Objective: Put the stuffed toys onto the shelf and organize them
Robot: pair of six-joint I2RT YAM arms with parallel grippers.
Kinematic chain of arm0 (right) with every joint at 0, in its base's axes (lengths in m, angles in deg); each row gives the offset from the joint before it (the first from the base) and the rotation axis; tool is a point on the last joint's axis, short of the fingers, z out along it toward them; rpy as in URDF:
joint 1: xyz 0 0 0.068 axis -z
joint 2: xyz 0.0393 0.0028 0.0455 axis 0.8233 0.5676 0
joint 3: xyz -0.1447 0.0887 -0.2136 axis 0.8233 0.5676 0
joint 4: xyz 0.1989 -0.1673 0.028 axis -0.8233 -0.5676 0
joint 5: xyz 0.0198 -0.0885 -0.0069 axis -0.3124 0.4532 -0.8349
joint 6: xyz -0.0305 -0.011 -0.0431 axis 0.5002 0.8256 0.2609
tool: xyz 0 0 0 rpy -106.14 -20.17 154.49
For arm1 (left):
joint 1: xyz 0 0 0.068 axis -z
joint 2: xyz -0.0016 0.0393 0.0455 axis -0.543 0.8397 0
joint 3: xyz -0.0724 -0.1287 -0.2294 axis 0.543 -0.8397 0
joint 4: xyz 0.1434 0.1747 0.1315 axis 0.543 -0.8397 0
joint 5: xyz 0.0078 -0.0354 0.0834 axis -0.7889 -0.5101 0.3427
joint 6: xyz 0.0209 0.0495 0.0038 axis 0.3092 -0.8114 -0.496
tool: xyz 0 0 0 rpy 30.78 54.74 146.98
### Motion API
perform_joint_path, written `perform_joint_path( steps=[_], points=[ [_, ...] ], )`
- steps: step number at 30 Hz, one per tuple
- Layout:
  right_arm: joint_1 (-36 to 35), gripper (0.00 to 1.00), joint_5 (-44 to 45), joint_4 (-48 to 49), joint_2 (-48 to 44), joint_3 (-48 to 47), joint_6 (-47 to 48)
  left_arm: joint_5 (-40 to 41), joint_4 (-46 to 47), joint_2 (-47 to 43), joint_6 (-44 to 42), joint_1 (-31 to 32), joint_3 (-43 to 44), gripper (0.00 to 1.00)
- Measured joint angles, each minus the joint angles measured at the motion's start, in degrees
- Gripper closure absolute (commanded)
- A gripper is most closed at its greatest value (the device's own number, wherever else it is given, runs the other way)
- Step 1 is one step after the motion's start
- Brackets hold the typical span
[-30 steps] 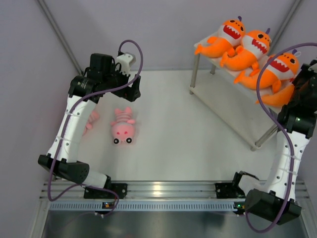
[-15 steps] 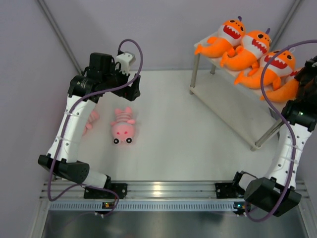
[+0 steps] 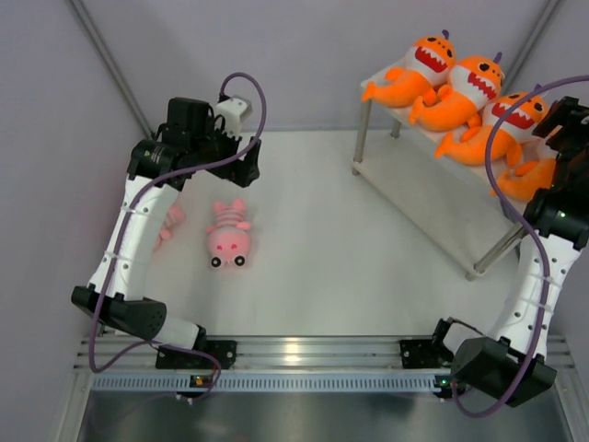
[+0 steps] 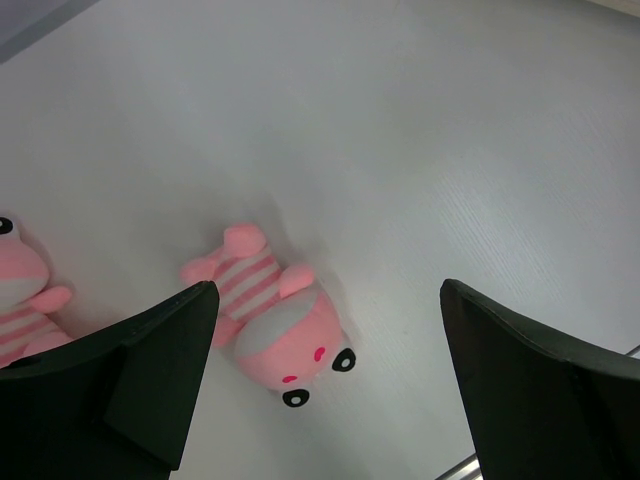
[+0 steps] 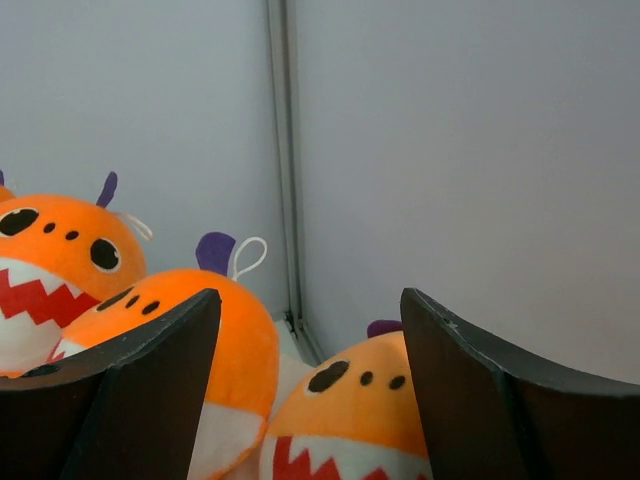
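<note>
Top external view: three fuzzy orange shark plushies [image 3: 465,92] with white faces and jagged red mouths sit in a row on the top board of the pale wood shelf [image 3: 433,189] with skinny metal legs. The fourth shark [image 3: 526,177] is half hidden by the right arm. The right gripper [image 5: 308,300] is over them, jaws spread, gripping nothing. A soft pink striped plush [image 3: 228,241] lies on the white table [image 3: 322,258], and the left gripper [image 4: 325,300] hovers wide open above it.

From overhead we see everything; left wrist looks down at the pink plush [image 4: 285,340], right wrist closely faces orange plushes [image 5: 245,335].
</note>
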Motion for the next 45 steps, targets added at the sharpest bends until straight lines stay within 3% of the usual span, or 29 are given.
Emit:
perform_joint_path(
  steps=[7,11,18,24,30,31,37,38,39,45],
  points=[
    [-0.37,0.13,-1.40,-4.50,0.31,-4.20,0.31,2.80,0.07,0.87,-1.27,0.00,-1.49,0.02],
    [-2.36,0.08,-1.92,-9.73,2.21,-13.49,1.73,5.88,0.15,3.15,-2.38,0.00,-4.13,0.03],
    [-11.43,0.07,-2.03,-13.77,2.78,-25.14,8.24,6.97,0.22,12.26,-3.48,-3.32,-7.30,0.11],
    [-19.28,0.08,-2.12,-17.42,2.73,-25.46,12.68,8.13,0.66,17.29,-3.50,-9.20,-14.36,0.09],
    [-25.16,0.11,-2.05,-21.38,3.13,-25.68,13.09,5.44,0.46,16.37,-3.98,-8.81,-23.78,0.10],
    [-26.18,0.11,-2.08,-22.08,3.30,-26.21,13.05,5.18,0.35,16.15,-4.04,-8.72,-24.48,0.22],
    [-35.32,0.11,-2.69,-24.37,6.25,-31.58,13.14,5.64,0.55,16.92,-4.94,-8.55,-28.22,0.67],
    [-37.05,0.10,-2.91,-24.55,6.80,-31.98,13.33,5.77,0.70,17.57,-4.92,-8.55,-28.20,0.85],
    [-38.91,0.10,-3.04,-24.98,7.21,-32.13,13.68,5.79,0.74,18.32,-4.70,-8.55,-28.20,0.98],
    [-47.60,0.10,-4.96,-28.68,10.54,-32.24,15.65,4.72,0.74,18.80,-6.21,-8.41,-27.80,1.00]
  ],
)
